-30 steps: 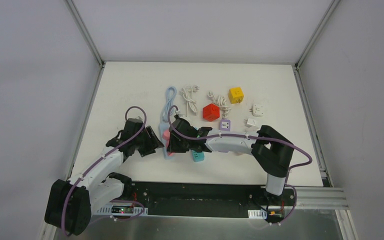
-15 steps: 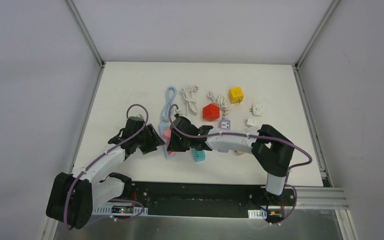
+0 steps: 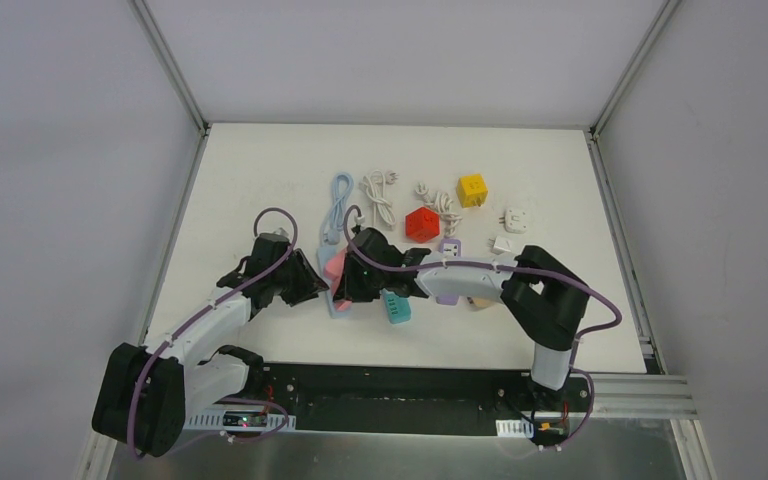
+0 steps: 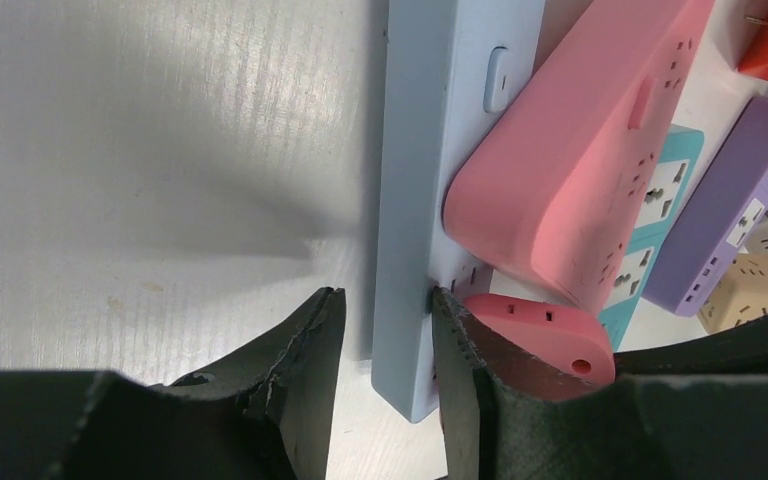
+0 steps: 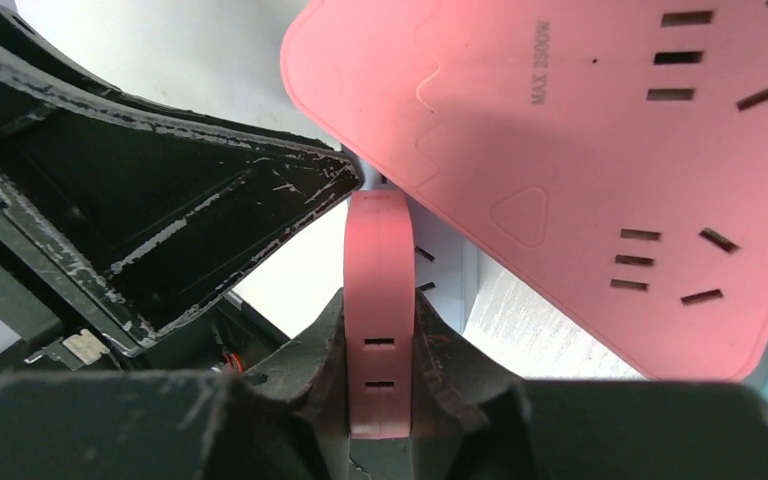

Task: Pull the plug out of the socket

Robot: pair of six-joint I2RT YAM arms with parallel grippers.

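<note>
A light blue power strip (image 4: 430, 160) lies on the white table, also seen in the top view (image 3: 336, 306). A small pink plug (image 4: 530, 335) sits on its socket face near the end. My right gripper (image 5: 380, 310) is shut on this pink plug (image 5: 380, 300) and grips its flat sides; in the top view it is at the strip (image 3: 348, 285). My left gripper (image 4: 385, 340) is open and straddles the strip's near end. One finger (image 4: 457, 380) touches the strip's side. The other stands a small gap off. In the top view the left gripper (image 3: 310, 285) is just left of the strip.
A large pink power strip (image 4: 570, 150) leans across the blue strip. Teal (image 3: 397, 308) and purple (image 3: 450, 247) strips lie right of it, under my right arm. A red cube (image 3: 421, 224), a yellow cube (image 3: 472, 189), white cables (image 3: 378, 195) and white adapters (image 3: 515, 217) lie further back.
My left gripper has moved right up to the blue strip's end. My right gripper, holding the pink plug, has hardly moved.
</note>
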